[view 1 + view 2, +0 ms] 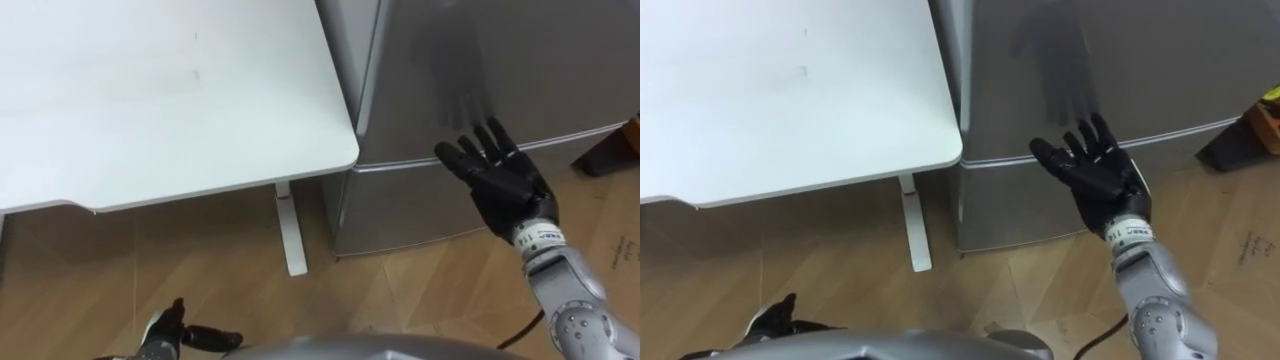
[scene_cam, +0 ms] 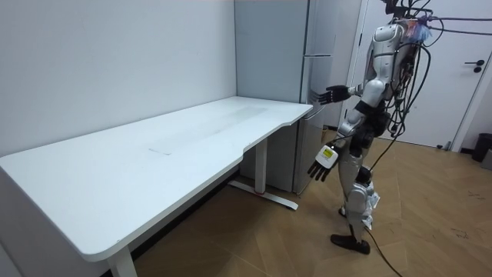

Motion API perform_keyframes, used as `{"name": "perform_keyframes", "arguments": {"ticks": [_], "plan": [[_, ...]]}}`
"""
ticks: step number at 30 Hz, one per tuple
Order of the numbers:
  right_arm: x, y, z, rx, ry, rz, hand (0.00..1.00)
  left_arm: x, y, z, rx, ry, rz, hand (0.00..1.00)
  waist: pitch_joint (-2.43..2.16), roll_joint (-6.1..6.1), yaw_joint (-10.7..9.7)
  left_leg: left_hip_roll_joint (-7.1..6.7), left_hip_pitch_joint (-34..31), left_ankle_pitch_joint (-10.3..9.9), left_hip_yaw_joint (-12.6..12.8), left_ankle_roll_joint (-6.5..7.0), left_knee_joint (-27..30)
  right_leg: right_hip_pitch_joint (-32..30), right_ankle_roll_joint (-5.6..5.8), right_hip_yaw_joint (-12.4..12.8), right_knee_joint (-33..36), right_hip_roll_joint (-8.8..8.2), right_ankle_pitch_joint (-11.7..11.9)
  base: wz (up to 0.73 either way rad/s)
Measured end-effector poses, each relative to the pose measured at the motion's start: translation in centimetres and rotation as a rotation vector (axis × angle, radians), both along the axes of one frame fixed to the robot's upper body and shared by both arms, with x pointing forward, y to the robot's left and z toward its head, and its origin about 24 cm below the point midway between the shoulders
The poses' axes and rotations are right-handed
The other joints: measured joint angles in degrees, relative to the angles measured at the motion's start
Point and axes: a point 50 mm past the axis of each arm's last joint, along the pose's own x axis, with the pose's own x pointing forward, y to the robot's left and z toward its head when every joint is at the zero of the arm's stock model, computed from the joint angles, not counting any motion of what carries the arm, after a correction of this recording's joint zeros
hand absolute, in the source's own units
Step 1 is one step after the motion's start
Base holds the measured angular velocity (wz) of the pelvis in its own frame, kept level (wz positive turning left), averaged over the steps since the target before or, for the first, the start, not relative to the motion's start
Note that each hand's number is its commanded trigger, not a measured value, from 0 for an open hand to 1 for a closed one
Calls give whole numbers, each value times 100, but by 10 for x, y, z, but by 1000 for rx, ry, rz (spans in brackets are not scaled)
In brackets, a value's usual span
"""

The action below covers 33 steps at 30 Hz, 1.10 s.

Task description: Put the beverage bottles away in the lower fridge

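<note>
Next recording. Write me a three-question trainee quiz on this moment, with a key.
1. True or false: the right hand is open, fingers straight, raised in front of the fridge.
2. Multiple choice: the left hand is A) raised overhead, B) low by the robot's side, C) flat on the fridge door.
3. Short answer: is the lower door of the fridge open or closed?

Key: 1 true; 2 B; 3 closed.
</note>
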Motion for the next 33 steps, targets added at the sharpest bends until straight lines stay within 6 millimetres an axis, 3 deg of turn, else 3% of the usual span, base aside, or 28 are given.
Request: {"name": "perform_keyframes", "arguments": {"ticks": [8, 19, 25, 26, 33], "plan": [[-1, -1, -6, -51, 9, 34, 0, -3, 5, 1, 13, 3, 9, 0, 14, -120, -7, 1, -54, 2, -54, -2, 88, -4, 0, -17, -51, -3, 31, -1], [-15, -3, -32, -63, 85, 104, 0, -1, 6, 3, 11, -12, 15, 0, 4, -103, 9, -14, -267, 2, -430, -1, 244, 74, -11, -362, -153, -36, 39, 17], [-19, 28, -48, -12, 168, 294, 0, 4, 1, 2, -3, -24, 16, 0, -17, -84, 207, -57, -357, 6, -667, 5, 321, 125, 4, -631, -169, -93, 28, 23], [-21, 29, -50, -11, 178, 300, 0, 3, 1, 2, -10, -27, 35, 0, -12, -66, 295, -61, -347, 6, -668, 7, 321, 147, 7, -637, -169, -99, 26, 6], [-25, 27, -61, 29, 248, 277, 0, 0, 1, 1, -7, -23, 56, 0, 11, -32, 323, -127, -349, 2, -919, 19, 346, 334, 41, -929, -256, -166, 2, 21]]}}
